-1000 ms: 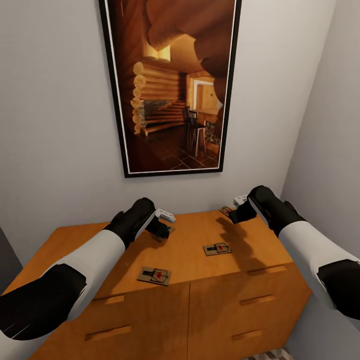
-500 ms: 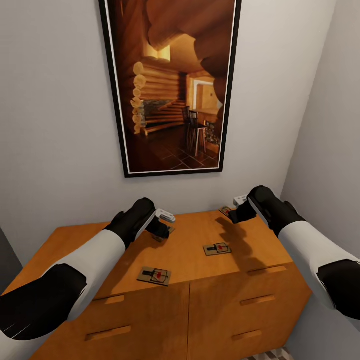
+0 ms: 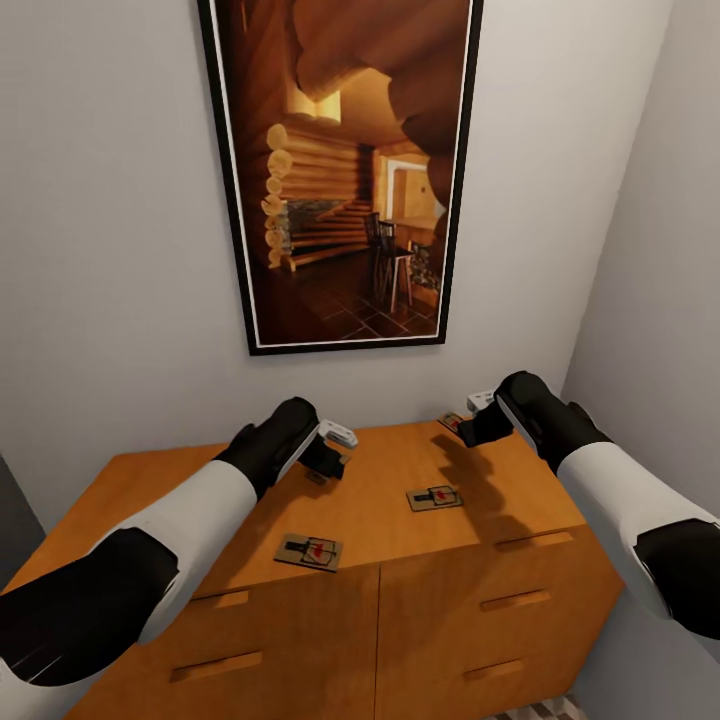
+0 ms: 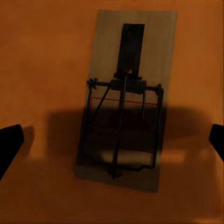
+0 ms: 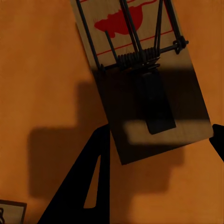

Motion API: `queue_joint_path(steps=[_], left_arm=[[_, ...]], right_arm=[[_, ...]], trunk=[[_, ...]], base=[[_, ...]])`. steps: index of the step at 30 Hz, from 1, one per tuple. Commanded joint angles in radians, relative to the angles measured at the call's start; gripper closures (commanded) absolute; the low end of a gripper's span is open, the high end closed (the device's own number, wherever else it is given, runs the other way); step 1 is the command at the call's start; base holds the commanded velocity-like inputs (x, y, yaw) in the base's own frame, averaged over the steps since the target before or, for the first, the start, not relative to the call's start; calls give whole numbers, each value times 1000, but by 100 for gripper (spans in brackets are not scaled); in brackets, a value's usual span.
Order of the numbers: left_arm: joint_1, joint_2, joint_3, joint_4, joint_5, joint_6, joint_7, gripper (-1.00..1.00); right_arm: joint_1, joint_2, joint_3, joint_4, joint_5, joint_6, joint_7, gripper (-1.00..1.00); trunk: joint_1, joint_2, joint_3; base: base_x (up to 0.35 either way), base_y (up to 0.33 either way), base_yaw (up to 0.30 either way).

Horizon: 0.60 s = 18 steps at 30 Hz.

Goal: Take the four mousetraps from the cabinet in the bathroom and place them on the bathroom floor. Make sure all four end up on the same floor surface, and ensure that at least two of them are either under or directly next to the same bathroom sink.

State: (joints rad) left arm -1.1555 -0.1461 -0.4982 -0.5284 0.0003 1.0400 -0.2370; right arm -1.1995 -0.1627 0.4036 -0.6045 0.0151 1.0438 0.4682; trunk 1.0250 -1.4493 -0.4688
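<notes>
The left arm reaches toward 1 o'clock over the cabinet (image 3: 400, 590), its fingers (image 4: 9, 144) spread wide astride a mousetrap (image 4: 126, 100) lying flat. Two more traps (image 3: 309, 551) (image 3: 434, 497) lie on the top. The right arm stretches toward 11 o'clock, fingers (image 5: 81, 186) open around the far trap (image 5: 144, 79).
</notes>
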Motion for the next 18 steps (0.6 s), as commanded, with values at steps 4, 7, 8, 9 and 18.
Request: queue_joint_path(steps=[4, 7, 8, 9, 18], left_arm=[[-1, -1, -6, 0, 1, 3, -2, -100], [-1, -1, -7, 1, 1, 3, -2, -100], [-1, -1, -7, 1, 1, 3, -2, -100], [-1, -1, -7, 1, 2, 3, -2, -100], [-1, -2, -8, 1, 3, 3, -2, -100]], right_arm=[[-1, -1, 6, -1, 0, 3, 3, 100], [-1, -1, 6, -1, 0, 3, 3, 100], [-1, -1, 6, -1, 0, 3, 3, 100], [-1, -1, 6, -1, 0, 3, 3, 100], [-1, -1, 6, -1, 0, 3, 3, 100]], trunk=[[0, -1, -1], [0, -1, -1], [0, -1, -1], [0, -1, -1], [0, -1, -1]], base=[[0, 0, 0], [0, 0, 0], [0, 0, 0], [0, 0, 0], [0, 0, 0]])
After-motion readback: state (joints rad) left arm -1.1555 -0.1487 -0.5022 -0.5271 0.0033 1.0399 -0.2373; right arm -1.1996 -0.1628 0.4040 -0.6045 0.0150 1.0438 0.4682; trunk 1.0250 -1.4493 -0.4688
